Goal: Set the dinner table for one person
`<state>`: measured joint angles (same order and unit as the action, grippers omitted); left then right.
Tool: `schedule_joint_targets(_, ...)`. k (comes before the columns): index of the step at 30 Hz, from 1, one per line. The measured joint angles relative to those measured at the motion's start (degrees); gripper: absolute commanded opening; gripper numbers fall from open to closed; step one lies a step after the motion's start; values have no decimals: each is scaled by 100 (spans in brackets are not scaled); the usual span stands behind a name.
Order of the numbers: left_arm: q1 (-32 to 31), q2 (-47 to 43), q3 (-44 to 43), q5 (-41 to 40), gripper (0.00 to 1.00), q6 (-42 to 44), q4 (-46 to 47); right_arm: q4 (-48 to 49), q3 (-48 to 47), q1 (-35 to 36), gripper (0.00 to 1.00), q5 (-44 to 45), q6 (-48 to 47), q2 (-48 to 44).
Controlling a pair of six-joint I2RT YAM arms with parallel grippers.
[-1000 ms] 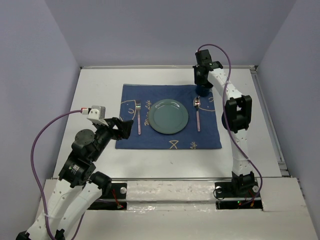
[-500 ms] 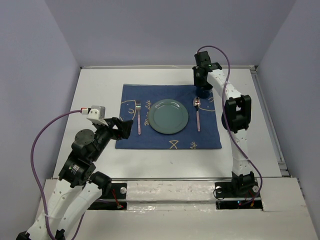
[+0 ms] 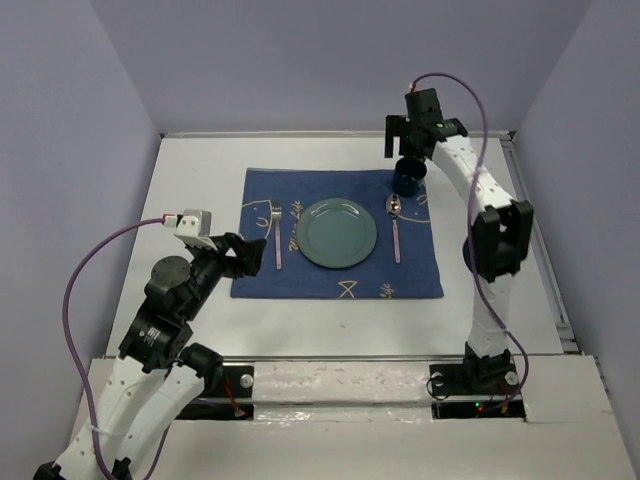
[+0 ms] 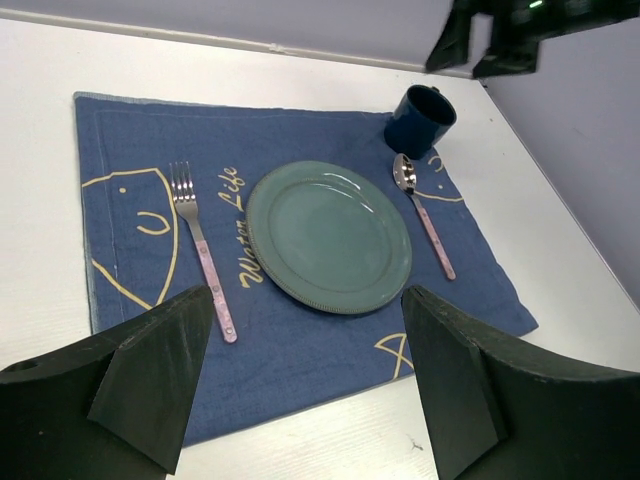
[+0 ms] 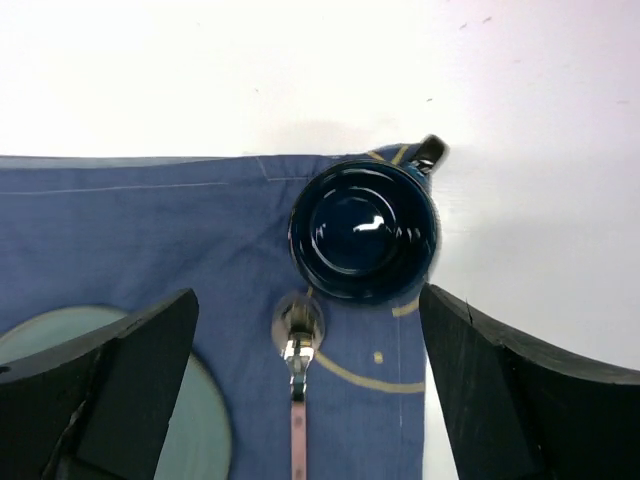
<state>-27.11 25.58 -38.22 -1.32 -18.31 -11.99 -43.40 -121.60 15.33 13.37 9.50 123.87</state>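
Note:
On the white dinner table (image 3: 190,180) lies a dark blue mat (image 3: 340,285). A green plate (image 3: 340,233) sits at its middle, a pink-handled fork (image 3: 276,240) to the plate's left and a spoon (image 3: 396,230) to its right. A dark blue mug (image 3: 407,181) stands upright on the mat's far right corner, above the spoon. My right gripper (image 3: 412,150) hovers over the mug (image 5: 363,230), open, nothing between its fingers. My left gripper (image 3: 245,255) is open and empty over the mat's near left edge (image 4: 130,150), facing the plate (image 4: 328,236).
Lavender walls enclose the table on three sides. A raised rail (image 3: 535,240) runs along the right edge. Bare white tabletop (image 5: 300,70) surrounds the mat, narrowest behind it.
My right gripper has opened, let go of the mug and lifted above it. The mug stays on the mat's corner. The left arm has not moved.

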Motion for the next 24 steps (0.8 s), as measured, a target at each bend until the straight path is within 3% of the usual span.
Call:
schedule_joint_targets(2,26,9,0,7,88,2,7,485,706,0,97,-48,144,-903)
schedule_joint_targets(3,37,7,0,9,98,4,15,787,1231,0,100,-101,227,-1408)
schedule_joint_targets(6,61,-9,0,15,99,20,22,2090,3274,0,100,-426,597,-3853)
schedule_joint_targets(9,61,-55,0,11,99,26,26,3176,4728,-2,100,-739,918,-5912)
schedule_joint_targets(12,61,-68,0,-15,99,26,74,3954,5696,-2,100,-922,1141,-7311)
schedule_joint_targets(17,61,-87,-15,-286,99,26,111,4330,6977,-4,100,-1272,1425,-8684)
schedule_joint_targets(24,61,-516,-81,-960,99,79,267,3755,9145,-4,100,-1670,1779,-10247)
